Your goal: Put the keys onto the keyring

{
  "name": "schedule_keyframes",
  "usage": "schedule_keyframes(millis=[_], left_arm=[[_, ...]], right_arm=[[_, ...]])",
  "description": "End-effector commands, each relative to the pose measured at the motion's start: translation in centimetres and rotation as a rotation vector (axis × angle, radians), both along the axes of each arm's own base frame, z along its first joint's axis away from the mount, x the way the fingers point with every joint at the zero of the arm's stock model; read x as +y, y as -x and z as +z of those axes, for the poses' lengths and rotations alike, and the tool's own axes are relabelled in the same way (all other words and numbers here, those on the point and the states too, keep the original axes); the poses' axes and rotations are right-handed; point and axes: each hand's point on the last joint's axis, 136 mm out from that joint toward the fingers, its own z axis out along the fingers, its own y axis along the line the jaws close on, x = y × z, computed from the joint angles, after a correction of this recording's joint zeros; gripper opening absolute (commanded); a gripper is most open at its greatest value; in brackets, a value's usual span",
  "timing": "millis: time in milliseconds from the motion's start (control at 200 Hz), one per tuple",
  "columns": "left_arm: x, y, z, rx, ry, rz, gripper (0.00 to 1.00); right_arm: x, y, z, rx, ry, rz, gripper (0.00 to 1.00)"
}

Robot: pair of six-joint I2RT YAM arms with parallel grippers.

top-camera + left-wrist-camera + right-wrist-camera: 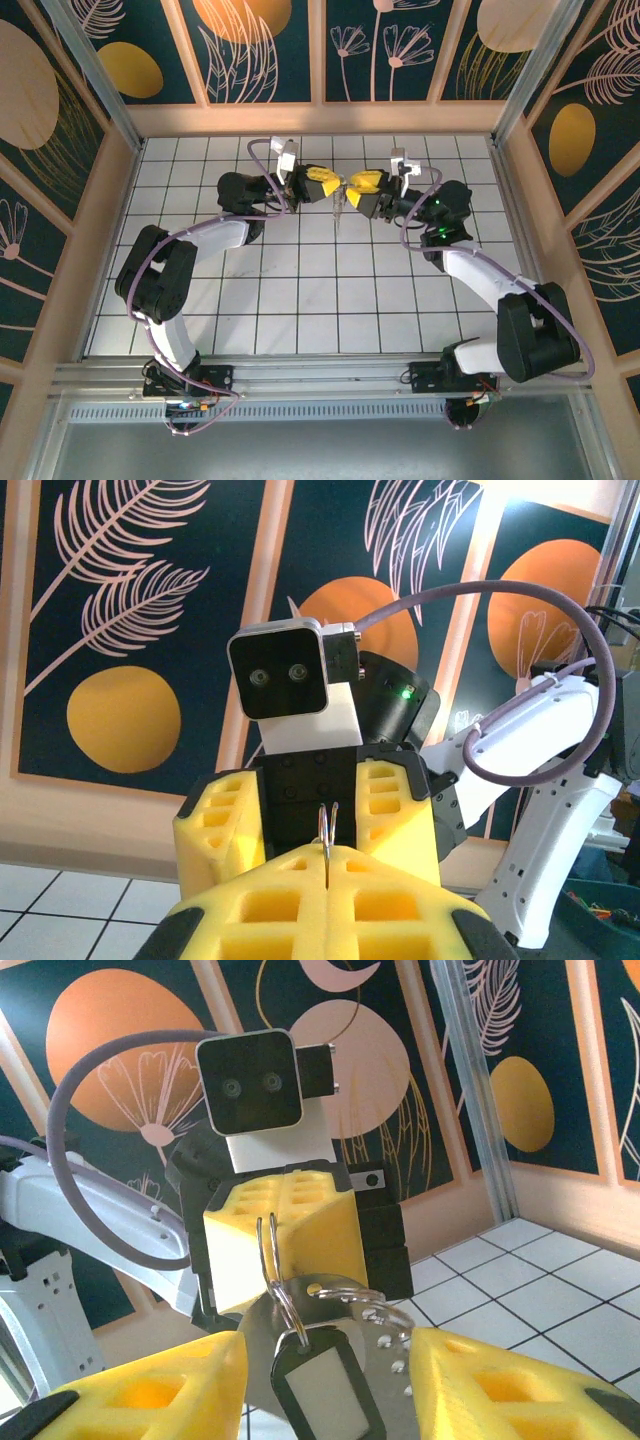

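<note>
Both grippers meet nose to nose above the far middle of the table. My left gripper (333, 185) (328, 865) is shut on the keyring's metal split ring (328, 825) (272, 1255), which sticks up edge-on from between its yellow fingers. A black-framed tag with a pale insert (325, 1390) hangs from that ring. A flat silvery key (395, 1325) hangs between my right gripper's half-spread fingers, its dimpled edge against the right finger. A second small ring (345, 1295) lies on the key's head, touching the split ring. Something thin dangles below the grippers (338, 212).
The white tiled table (300, 300) lies below, walled by wooden rails and patterned panels (265, 50). Both arms arch inward from their bases at the near edge (190, 375) (450, 378). Cables loop beside each wrist.
</note>
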Motion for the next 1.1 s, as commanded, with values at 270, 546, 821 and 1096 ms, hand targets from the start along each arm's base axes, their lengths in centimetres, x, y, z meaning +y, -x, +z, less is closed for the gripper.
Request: schedule_keyframes(millis=[270, 546, 821, 1096], left_arm=[[0.3, 0.1, 0.9, -0.048, 0.037, -0.004, 0.0], [0.3, -0.1, 1.0, -0.045, 0.045, 0.005, 0.0], [0.3, -0.1, 1.3, -0.048, 0.054, 0.011, 0.0], [0.3, -0.2, 1.4, -0.045, 0.057, 0.012, 0.0]], right_arm=[[1.1, 0.7, 1.8, -0.084, -0.011, 0.061, 0.32], [1.2, 0.7, 1.0, -0.069, 0.006, 0.061, 0.11], [1.2, 0.9, -0.1, -0.045, 0.023, 0.062, 0.02], [2.6, 1.1, -0.6, -0.041, 0.058, 0.115, 0.0]])
